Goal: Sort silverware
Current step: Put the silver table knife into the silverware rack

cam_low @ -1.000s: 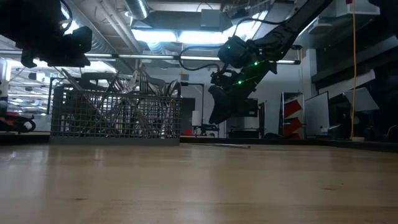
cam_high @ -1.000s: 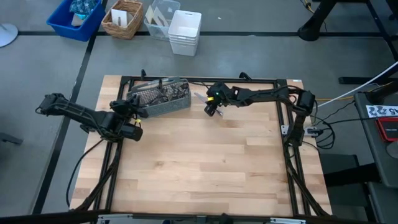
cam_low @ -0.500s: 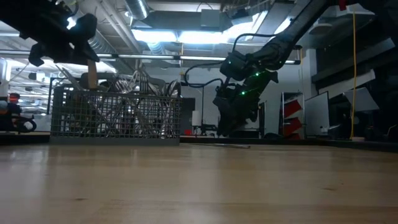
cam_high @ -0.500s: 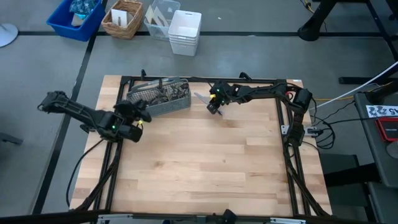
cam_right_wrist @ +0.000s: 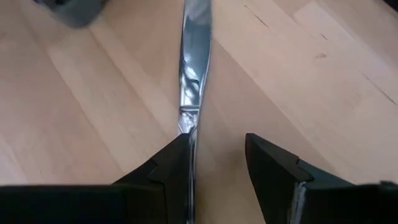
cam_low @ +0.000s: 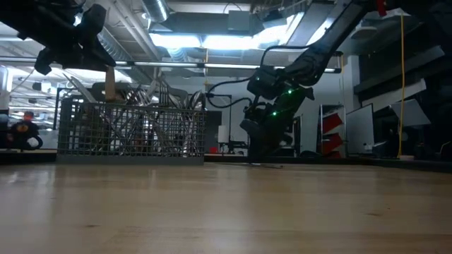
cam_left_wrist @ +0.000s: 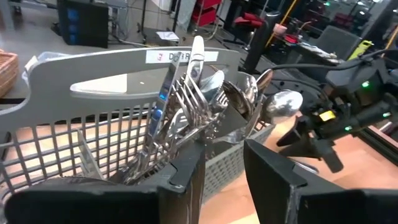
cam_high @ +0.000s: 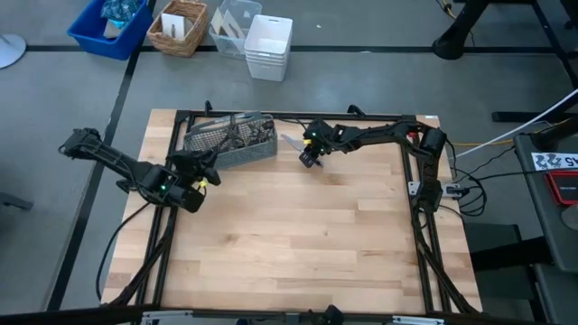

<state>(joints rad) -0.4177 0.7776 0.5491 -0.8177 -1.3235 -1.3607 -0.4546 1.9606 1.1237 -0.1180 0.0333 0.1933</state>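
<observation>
Wood of the tabletop (cam_high: 298, 235) lies bare across the near half, and both our arms work along the far edge. On the left, our left hand (cam_left_wrist: 221, 165) hovers just in front of the grey mesh caddy (cam_high: 230, 143), fingers parted and holding nothing; past them we see the silverware (cam_left_wrist: 205, 99) standing crowded in the caddy, forks, spoons and knife blades leaning against one another. Farther to the right, just beside the caddy's end, a single knife (cam_right_wrist: 193, 68) lies flat on the wood, and our right hand (cam_right_wrist: 217, 162) is lowered over its handle end with the fingers spread to either side, one finger close against the handle, not yet clenched on it. In the high view that right hand (cam_high: 310, 153) sits close to the caddy's right end, with the knife's blade (cam_high: 291, 142) showing as a pale sliver between them. We judge the step in hand to be the pick-up of this loose knife by the right arm, while the left arm lines up for another piece from the caddy. The next move calls for the right fingers to settle fully down to the wood and pinch the thin handle squarely, since so flat a piece could slip or pivot; the left must choose one handle without snagging its neighbours.
</observation>
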